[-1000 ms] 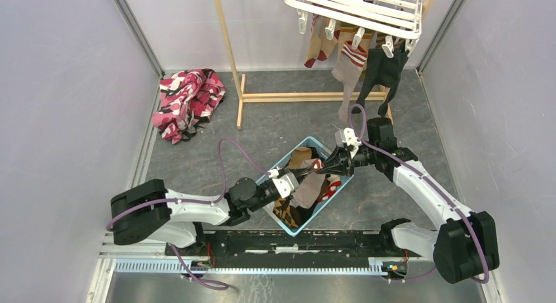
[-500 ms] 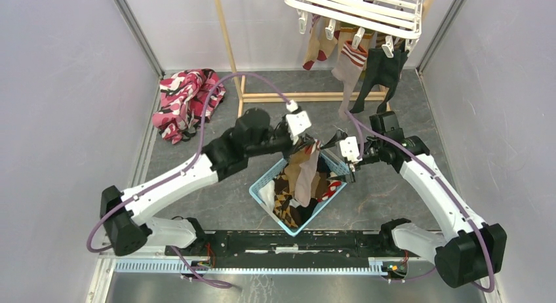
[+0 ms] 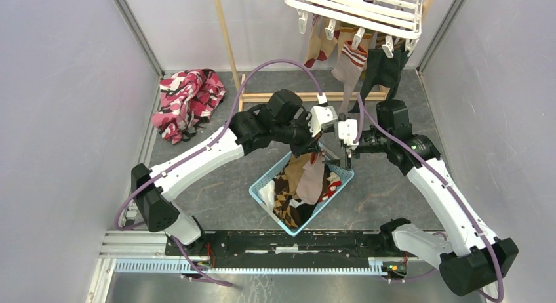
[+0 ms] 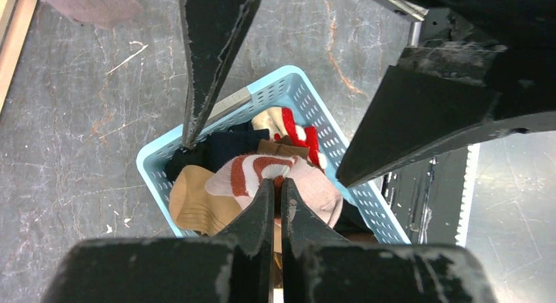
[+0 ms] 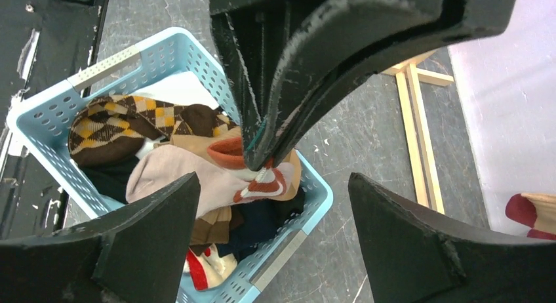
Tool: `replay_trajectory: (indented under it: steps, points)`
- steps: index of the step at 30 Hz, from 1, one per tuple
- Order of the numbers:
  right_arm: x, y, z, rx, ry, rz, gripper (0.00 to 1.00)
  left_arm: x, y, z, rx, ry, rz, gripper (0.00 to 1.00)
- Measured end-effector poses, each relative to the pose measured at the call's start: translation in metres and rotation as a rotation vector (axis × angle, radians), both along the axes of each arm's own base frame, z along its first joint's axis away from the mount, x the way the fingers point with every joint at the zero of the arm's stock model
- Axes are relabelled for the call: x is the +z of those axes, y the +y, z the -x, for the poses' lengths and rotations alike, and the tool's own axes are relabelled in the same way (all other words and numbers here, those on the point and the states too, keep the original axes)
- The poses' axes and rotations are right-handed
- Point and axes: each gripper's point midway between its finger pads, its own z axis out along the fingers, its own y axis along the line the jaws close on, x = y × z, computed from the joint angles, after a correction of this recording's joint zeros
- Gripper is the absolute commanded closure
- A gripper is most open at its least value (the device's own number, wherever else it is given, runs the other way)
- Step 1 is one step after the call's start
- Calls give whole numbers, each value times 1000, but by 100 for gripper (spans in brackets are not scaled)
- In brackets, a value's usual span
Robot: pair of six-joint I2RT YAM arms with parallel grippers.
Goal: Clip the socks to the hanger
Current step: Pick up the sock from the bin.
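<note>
One sock aloft: pinkish-tan fabric sock (image 4: 252, 175), red-striped cuff, over light blue mesh basket (image 4: 152, 160), well apart from white plastic bar hanger (image 3: 357, 8).
Left gripper (image 4: 275, 185): clamped on cuff.
Right gripper (image 5: 272, 181): jaws wide, straddling cuff.
Risk: mistimed handover drops sock; jaws collide.

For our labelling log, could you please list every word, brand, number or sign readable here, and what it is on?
None can be read: the basket, the socks and the hanger show no lettering, and the grey plate on the basket's rim looks blank.
</note>
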Motion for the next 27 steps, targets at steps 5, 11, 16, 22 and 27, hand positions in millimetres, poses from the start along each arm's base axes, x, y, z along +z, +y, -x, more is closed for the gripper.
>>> replay_trajectory:
  steps: [5,11,16,22,27]
  points:
    - [4,3,-2,-12,18,-25,24,11,0,4,-11,19,15,98]
    - [-12,13,5,13,58,-12,37,11,-4,9,-34,56,21,98]
    - [-24,13,2,-7,69,15,43,6,-9,12,-53,92,11,98]
    - [-33,9,2,-18,55,34,39,0,-8,15,-56,128,-17,98]
    - [-31,9,6,18,3,38,37,2,-8,18,-68,145,-23,98]
